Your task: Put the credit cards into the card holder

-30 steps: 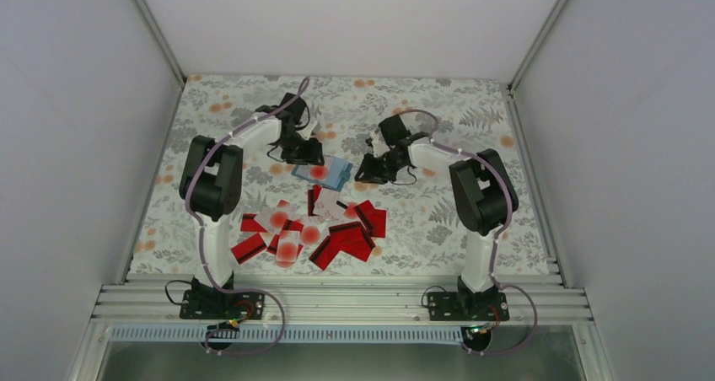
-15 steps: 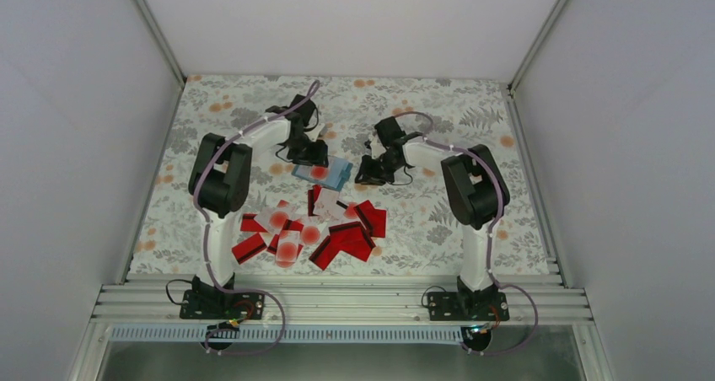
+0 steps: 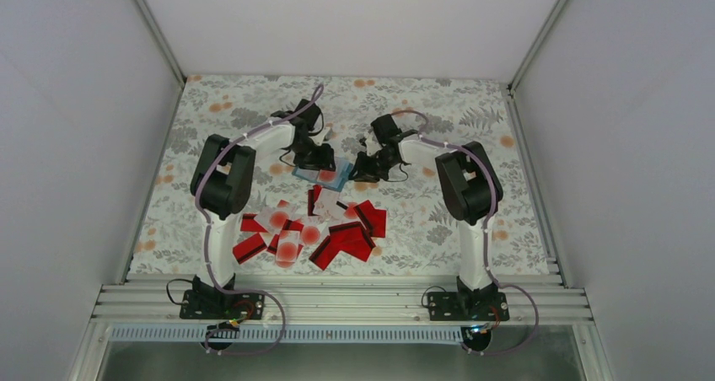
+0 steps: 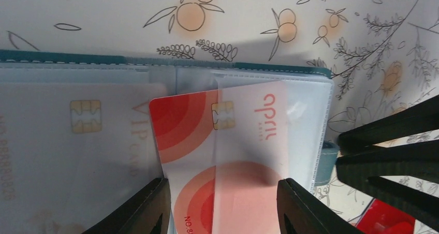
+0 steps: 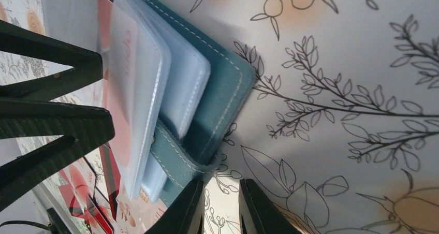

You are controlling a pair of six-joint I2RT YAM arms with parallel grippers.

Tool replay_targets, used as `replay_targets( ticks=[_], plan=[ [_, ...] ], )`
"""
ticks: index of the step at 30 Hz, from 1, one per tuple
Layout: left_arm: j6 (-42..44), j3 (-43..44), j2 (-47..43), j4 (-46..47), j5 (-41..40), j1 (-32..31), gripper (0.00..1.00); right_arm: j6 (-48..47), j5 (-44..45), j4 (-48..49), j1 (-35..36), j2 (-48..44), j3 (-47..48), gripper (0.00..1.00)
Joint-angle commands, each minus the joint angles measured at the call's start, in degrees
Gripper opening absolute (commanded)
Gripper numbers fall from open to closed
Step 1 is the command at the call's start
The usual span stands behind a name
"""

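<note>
The teal card holder (image 3: 339,179) lies open on the flowered cloth, its clear sleeves (image 4: 310,115) facing up. My left gripper (image 4: 222,208) is part open over a white credit card with red rings (image 4: 196,141), whose far end sits partly under a clear sleeve. A pale card (image 4: 77,141) fills the sleeve to its left. My right gripper (image 5: 221,208) stands open by a narrow gap with only cloth between its fingers. Its left finger (image 5: 181,208) touches the holder's clasp tab (image 5: 176,159). Several loose red and white cards (image 3: 312,229) lie nearer the arm bases.
The right gripper's black fingers (image 4: 388,151) stand close beside the holder's right edge in the left wrist view. A red card (image 4: 385,221) lies just below them. White walls and metal rails (image 3: 337,301) enclose the cloth-covered table (image 3: 472,128).
Both arms have closed in on the holder: the left gripper moved right over it with the card, and the right gripper moved left to its clasp edge, narrowing slightly.
</note>
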Motion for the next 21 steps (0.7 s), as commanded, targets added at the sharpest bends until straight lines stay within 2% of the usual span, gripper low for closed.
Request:
replay_targets(
  ticks=[1, 8, 14, 21],
  plan=[
    [-2.2, -1.85, 0.62, 1.13, 3.08, -0.81, 0.53, 0.46, -0.26, 0.54, 0.62, 2.27, 0.79, 0.18],
    [-3.65, -1.17, 0.94, 2.24, 6.07, -2.57, 0.53, -0.15, 0.62, 0.8, -0.11, 1.62, -0.4, 0.18],
    [-2.81, 0.62, 1.62, 0.49, 4.94, -4.41, 0.52, -0.76, 2.36, 0.9, -1.58, -0.18, -2.23, 0.18],
    [1.46, 2.1, 2.42, 2.59, 5.52, -5.79, 0.5, -1.45, 3.06, 1.65, -3.44, -1.63, -4.79, 0.18]
  ],
)
